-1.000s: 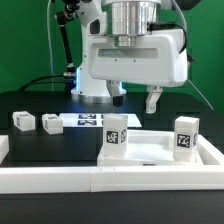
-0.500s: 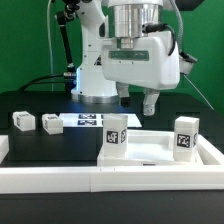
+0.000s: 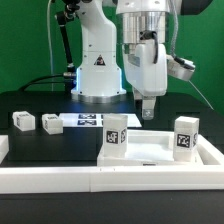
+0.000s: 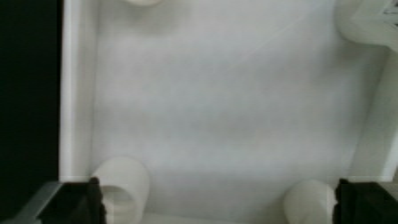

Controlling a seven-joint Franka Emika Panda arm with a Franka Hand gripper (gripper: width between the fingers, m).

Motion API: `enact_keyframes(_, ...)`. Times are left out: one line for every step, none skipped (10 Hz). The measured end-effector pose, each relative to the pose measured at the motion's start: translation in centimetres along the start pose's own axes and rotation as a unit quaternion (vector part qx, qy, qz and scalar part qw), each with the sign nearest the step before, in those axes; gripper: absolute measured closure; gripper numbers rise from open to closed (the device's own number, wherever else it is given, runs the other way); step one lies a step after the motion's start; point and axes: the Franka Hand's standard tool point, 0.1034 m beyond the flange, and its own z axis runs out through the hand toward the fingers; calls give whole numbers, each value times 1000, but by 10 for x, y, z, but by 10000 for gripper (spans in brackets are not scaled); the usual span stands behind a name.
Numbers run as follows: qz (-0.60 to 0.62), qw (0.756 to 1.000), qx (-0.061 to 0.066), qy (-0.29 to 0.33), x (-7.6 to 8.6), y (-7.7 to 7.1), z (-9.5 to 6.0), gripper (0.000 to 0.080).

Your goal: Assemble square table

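Farthest from the gripper (image 3: 147, 108), well off to its side at the exterior view's left, two loose legs (image 3: 22, 121) (image 3: 50, 124) are seen lying on the black table (image 3: 60, 150), just beside each other. Nearer to the gripper, but still to that side, the marker board (image 3: 86, 121) lies flat on the table.

Just below the gripper and slightly to the exterior view's left of it, a third leg (image 3: 115, 140) stands upright at the slab's corner, with its tag facing the camera.

The gripper is held above the slab (image 3: 150, 152), pointing straight down and apart from it. Its jaws are spread wide, but not fully, and nothing is gripped between them. In the wrist view the two dark fingertips (image 4: 75, 200) are seen far apart at either side of the gripper (image 4: 217, 200). Only the bare white slab (image 4: 214, 100) is seen between and beneath them, with a strip of table (image 4: 27, 80) along one edge. Pale rounded shapes are seen beside the fingertips, but what they are cannot be told.

Below the gripper and to the exterior view's right of it, a fourth leg (image 3: 185, 138) stands upright at the slab's other near corner, tag forward.

The slab lies flat against the rail (image 3: 100, 182), which runs along the front, lower than the gripper and nearer the camera.
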Motion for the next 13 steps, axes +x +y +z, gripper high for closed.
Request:
enact_keyframes(31, 1000, -1, -3, -2, 1, 1, 150)
enact_keyframes(53, 999, -1, -6, -3, 2, 2, 150)
enact_keyframes(57, 998, -2, -6, -3, 4, 3, 150)
enact_keyframes(54, 999, -4, -4, -5, 10, 6, 150)
enact_keyframes(49, 999, -8, -1, -9, 19, 11, 150)
enact_keyframes(42, 999, -14, 3, -13, 29, 17, 150)
enact_keyframes(37, 999, -17, 6, -15, 35, 22, 150)
enact_keyframes(32, 999, -20, 12, -17, 42, 30, 150)
enact_keyframes(25, 999, -27, 19, -19, 49, 40, 150)
enact_keyframes(21, 999, -31, 23, -20, 52, 45, 150)
enact_keyframes(18, 999, -35, 25, -18, 54, 49, 150)
enact_keyframes(16, 999, -37, 27, -17, 55, 52, 150)
enact_keyframes(16, 999, -39, 29, -16, 57, 54, 150)
